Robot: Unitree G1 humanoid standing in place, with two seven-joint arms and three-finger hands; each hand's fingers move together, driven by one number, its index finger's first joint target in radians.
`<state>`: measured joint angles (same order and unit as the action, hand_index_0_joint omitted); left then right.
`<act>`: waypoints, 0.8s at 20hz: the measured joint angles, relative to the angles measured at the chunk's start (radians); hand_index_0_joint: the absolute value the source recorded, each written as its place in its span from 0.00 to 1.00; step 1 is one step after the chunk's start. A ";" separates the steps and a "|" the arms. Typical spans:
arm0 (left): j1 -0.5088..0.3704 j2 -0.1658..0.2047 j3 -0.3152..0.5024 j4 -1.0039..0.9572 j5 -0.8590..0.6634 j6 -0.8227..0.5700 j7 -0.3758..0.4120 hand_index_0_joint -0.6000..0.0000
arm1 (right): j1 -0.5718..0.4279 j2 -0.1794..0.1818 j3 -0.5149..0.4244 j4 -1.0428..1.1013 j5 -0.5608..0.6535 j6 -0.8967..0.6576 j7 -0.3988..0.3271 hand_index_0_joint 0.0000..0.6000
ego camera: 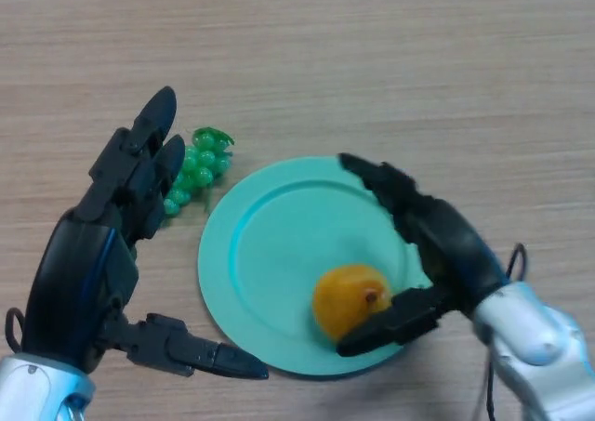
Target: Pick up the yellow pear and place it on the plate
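The yellow pear (349, 297) lies on the teal plate (274, 254), in its near right part. My right hand (448, 246) is open around the pear's right side. Its fingers reach straight over the plate's right rim, apart from the fruit. Its thumb lies along the pear's lower edge, touching or almost touching it. My left hand (93, 254) is open at the left of the plate, fingers straight and pointing away from me, thumb stretched toward the plate's near rim. It holds nothing.
A bunch of green grapes (200, 165) lies on the wooden table (418, 68) just off the plate's upper left rim, partly behind my left hand's fingers.
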<state>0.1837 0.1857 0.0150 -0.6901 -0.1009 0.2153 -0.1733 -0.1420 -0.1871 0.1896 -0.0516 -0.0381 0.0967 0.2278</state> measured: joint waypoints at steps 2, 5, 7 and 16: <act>-0.013 0.003 0.001 0.004 -0.001 0.006 0.000 1.00 | 0.039 -0.001 -0.086 -0.155 0.022 0.060 0.032 0.00; -0.031 0.004 0.011 0.040 -0.006 0.006 0.000 1.00 | 0.080 -0.016 -0.142 -0.343 0.051 0.117 0.053 0.00; -0.035 0.004 0.039 0.047 -0.006 0.006 0.000 1.00 | 0.133 -0.043 -0.165 -0.429 0.121 0.167 0.114 0.00; -0.077 0.013 0.074 0.160 -0.008 -0.066 -0.002 1.00 | 0.189 -0.053 -0.293 -0.485 0.128 0.155 0.116 0.00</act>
<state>0.1071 0.1984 0.0894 -0.5304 -0.1085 0.1490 -0.1753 0.0469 -0.2398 -0.1033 -0.5361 0.0901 0.2515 0.3434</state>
